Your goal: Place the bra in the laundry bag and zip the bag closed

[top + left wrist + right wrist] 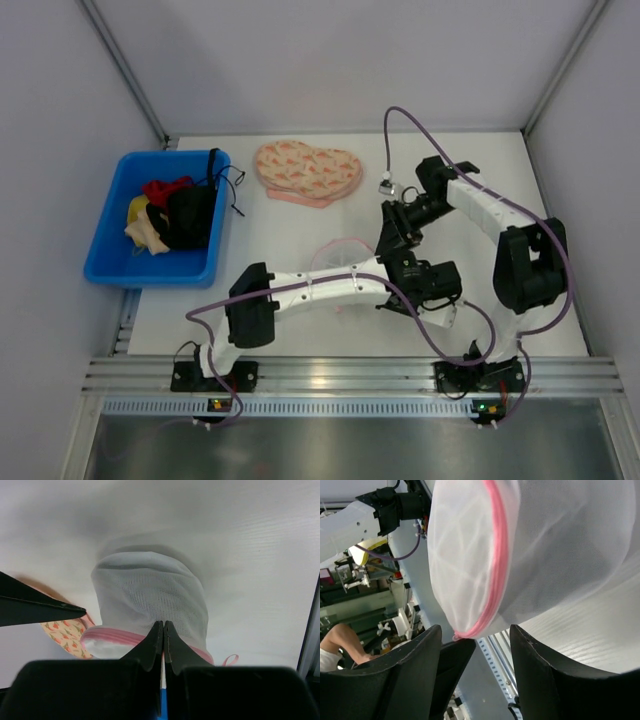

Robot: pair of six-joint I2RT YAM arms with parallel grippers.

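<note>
My left gripper [163,630] is pinched fully shut on the small domed white-mesh laundry bag [150,590] at its pink zip rim [497,555], near mid-table. My right gripper [475,632] stands well open and empty, with the rim just ahead of its fingers. The soft peach patterned fabric bra lies on the table, behind the laundry bag. I judge the mouth needs spreading next, so I'd grip the rim itself, not loose mesh.

Overhead, one camera looks down from behind the arms [320,285] across the whole bench [300,225]. Both wrist cameras sit pressed close against the laundry bag [150,595], which all three views share.
</note>
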